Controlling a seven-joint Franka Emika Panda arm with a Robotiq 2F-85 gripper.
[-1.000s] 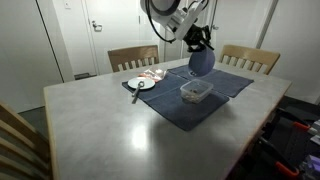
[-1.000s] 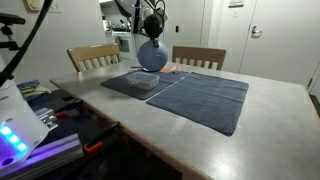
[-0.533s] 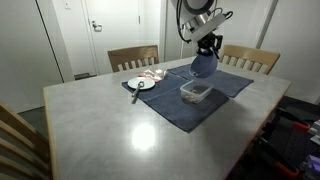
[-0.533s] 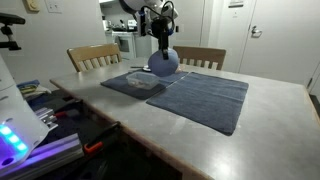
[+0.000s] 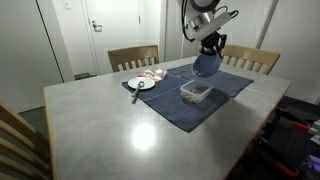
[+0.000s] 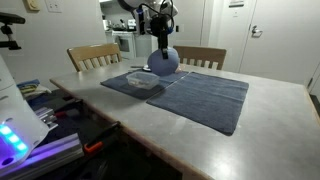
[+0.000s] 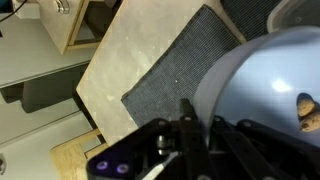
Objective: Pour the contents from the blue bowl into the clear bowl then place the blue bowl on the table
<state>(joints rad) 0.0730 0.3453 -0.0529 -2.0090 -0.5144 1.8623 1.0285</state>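
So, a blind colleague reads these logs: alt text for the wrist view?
The gripper grips a tilted blue bowl by its rim over a dark cloth on a pale table; two small brown pieces show at the bowl's right edge.

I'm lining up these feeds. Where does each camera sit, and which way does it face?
Exterior view: off a corner of the table, facing across it toward the chairs; the arm and tool hold the tilted blue bowl near the clear bowl.
Exterior view: off another side, facing across the dark cloth; arm, tool and bowl show.
Wrist view: on the wrist, looking down past the tool at bowl, cloth, table.
Shared: all three see the blue bowl and cloth.
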